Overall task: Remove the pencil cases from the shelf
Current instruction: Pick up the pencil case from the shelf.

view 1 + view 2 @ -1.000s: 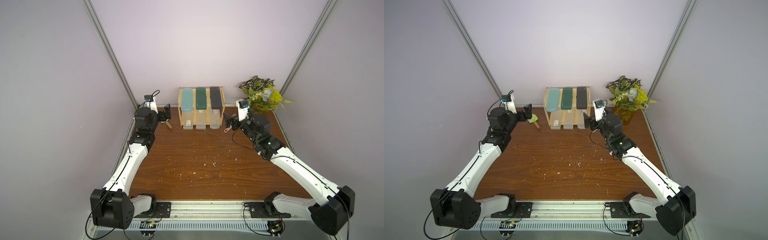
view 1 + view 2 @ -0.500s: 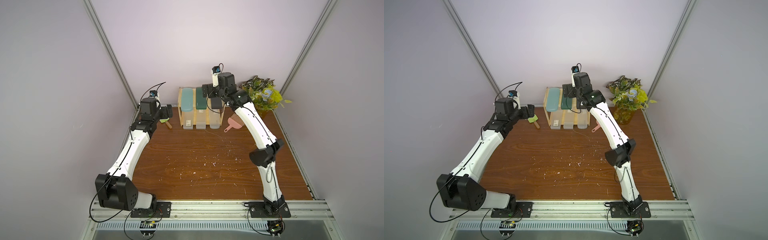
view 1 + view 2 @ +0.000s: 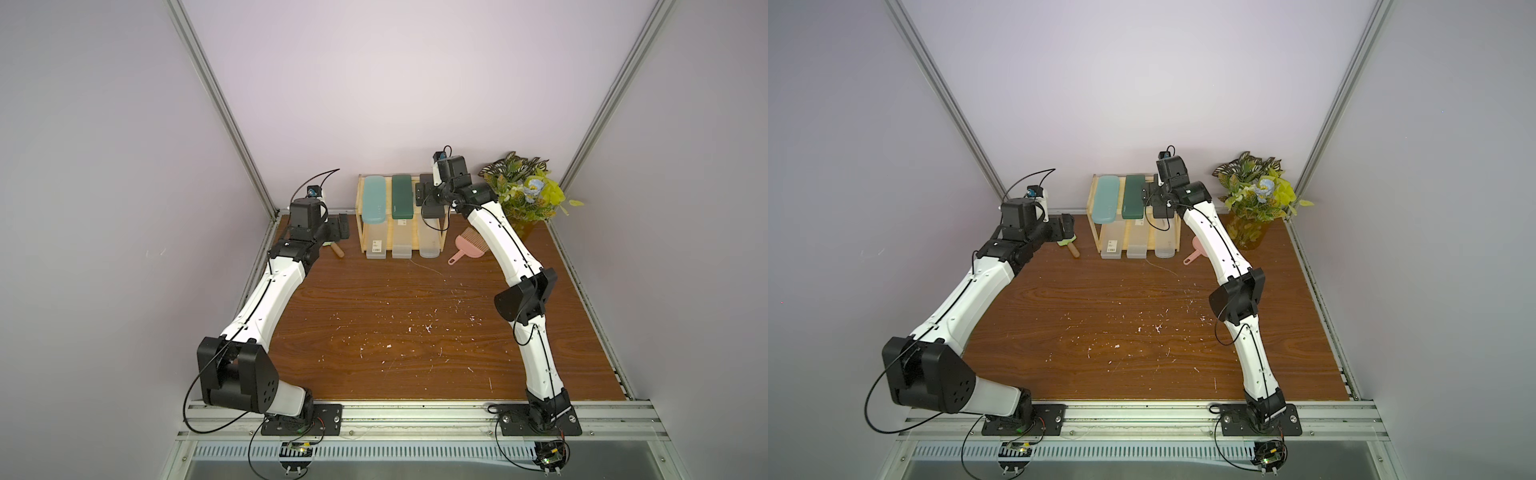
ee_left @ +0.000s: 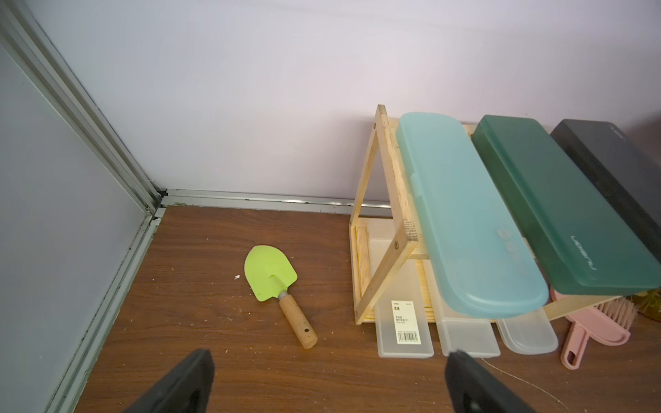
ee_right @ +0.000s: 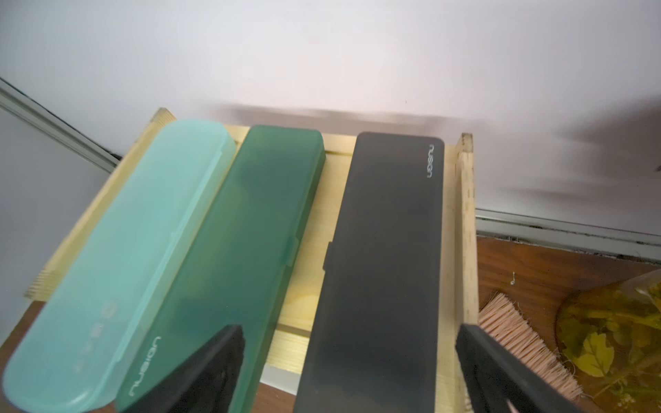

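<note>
Downswing has just put the spread right gripper over the slim black plastic pencil case, three o'clock on the pale pine shelf, so grasping can begin.

There are 6 pencil cases, 1 shelf, 1 trowel, 1 brush and 1 plant.

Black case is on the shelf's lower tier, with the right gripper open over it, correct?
No. The black case lies on the shelf's top tier, as the right wrist view shows; the right gripper is open over it.
</note>
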`<state>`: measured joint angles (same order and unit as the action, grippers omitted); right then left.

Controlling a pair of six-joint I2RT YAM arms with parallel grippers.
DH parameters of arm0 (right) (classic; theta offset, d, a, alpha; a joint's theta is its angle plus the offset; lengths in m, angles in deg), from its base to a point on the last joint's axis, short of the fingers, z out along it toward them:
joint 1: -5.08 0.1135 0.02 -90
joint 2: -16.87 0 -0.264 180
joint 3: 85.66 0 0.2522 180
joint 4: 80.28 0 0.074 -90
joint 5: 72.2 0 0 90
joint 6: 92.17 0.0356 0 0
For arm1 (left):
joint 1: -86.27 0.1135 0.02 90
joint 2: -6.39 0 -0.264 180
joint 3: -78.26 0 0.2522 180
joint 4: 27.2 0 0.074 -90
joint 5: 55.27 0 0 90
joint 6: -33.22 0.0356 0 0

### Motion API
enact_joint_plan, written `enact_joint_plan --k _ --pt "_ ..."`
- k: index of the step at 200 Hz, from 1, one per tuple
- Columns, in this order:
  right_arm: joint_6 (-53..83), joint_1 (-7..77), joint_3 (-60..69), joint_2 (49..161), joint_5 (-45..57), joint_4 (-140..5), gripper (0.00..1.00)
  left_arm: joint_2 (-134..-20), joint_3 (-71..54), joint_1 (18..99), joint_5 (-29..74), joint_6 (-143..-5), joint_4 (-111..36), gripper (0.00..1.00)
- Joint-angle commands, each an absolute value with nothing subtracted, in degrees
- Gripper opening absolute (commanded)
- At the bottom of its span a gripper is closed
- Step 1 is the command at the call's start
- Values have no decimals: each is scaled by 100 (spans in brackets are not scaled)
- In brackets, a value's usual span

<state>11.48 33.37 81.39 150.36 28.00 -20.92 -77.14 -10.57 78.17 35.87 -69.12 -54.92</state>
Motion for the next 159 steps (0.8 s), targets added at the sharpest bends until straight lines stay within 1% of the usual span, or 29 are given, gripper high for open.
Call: enact_joint_plan --k 1,159 --pt "1225 3338 8173 14968 2792 -2121 99 -7788 -1003 7726 3599 -6982 -5428 100" --pt "1213 3291 7923 15320 3086 -2116 99 -7856 -906 7712 3631 -6941 -5467 100"
